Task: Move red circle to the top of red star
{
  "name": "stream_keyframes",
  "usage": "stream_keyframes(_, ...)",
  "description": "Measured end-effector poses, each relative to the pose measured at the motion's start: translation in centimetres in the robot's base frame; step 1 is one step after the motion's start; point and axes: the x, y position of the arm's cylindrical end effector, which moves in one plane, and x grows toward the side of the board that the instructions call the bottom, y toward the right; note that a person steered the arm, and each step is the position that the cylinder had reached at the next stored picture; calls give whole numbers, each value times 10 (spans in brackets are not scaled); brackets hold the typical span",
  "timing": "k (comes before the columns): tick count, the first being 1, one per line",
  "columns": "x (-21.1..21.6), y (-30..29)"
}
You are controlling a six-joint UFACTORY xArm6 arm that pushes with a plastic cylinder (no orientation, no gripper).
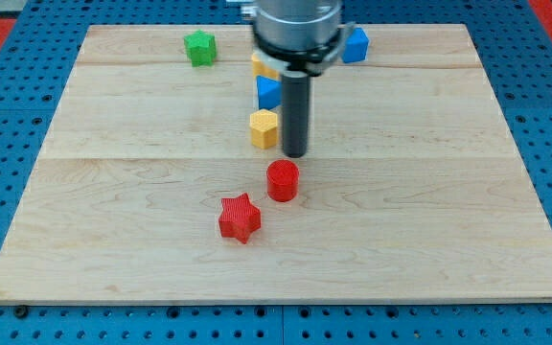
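Now the rod's tip (295, 153) rests on the table (429, 211) just above the red circle (282, 180), beside the yellow block (264, 127); no pincer exists. Sitting up-right of the red star (240, 218), the circle probably needs nudging leftward.

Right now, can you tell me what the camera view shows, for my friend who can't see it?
My tip rests just above the red circle, right of the yellow block. The red star sits lower-left of the circle on the wooden board.
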Motion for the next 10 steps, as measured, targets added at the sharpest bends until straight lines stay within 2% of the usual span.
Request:
stream_keyframes(1,18,35)
stream_keyframes(2,46,29)
stream_keyframes(3,44,-9)
stream_keyframes(5,69,-28)
stream_keyframes(10,47,-33)
